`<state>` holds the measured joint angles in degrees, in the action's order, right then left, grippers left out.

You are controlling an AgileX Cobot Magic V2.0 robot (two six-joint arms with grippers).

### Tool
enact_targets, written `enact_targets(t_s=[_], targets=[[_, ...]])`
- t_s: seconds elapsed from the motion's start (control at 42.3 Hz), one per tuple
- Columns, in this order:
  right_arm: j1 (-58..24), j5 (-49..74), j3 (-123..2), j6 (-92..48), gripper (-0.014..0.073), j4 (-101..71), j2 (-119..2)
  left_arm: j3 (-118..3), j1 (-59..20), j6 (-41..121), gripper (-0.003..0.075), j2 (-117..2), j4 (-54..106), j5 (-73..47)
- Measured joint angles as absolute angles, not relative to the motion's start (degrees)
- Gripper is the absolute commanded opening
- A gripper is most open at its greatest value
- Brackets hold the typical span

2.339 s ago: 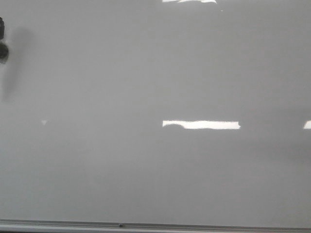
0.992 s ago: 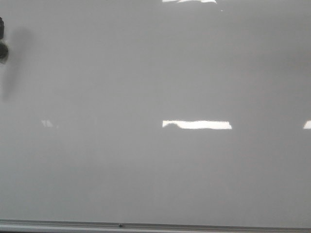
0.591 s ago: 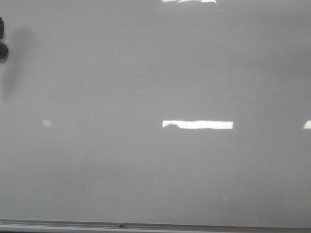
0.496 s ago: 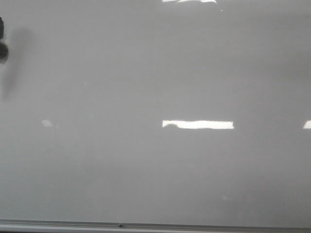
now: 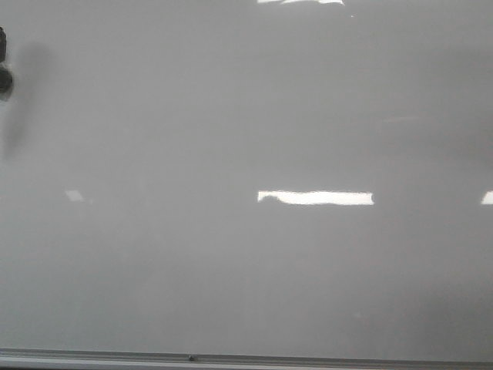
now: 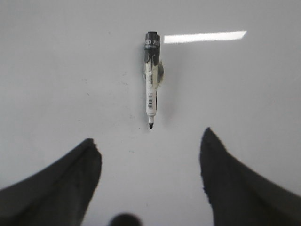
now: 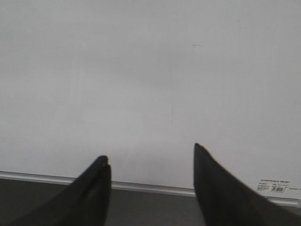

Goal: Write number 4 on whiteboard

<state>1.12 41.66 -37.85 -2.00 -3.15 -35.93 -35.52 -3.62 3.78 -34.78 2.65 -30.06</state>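
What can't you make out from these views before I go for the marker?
- Front view: the marker is cut off by the left edge; only a dark bit shows.
- Left wrist view: the marker label is too small to read.
- Right wrist view: the sticker on the whiteboard is too small to read.

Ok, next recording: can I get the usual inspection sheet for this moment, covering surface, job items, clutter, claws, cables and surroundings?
Surface: whiteboard fills the front view, glossy, with bright light reflections; silver frame edge along the near side.
Job's things: marker lies on the board, uncapped, tip toward the left claw; no number 4 seen anywhere.
Clutter: dark object at the board's left edge, casting a shadow; small printed label near the frame.
Grippers: left claw open, empty, apart from the marker; right claw open, empty, over the board's frame edge.
Cables: nothing seen.
Surroundings: dark strip beyond the frame in the right wrist view; otherwise nothing seen.
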Motion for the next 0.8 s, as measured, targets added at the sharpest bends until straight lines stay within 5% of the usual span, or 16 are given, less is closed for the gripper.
enact_targets(t_s=[0.803], targets=[[1.1,41.7,-37.9,-2.0,0.0507,-3.2,-35.9,-47.0,-3.6,3.8,0.0566,-69.1,2.6,-23.6]])
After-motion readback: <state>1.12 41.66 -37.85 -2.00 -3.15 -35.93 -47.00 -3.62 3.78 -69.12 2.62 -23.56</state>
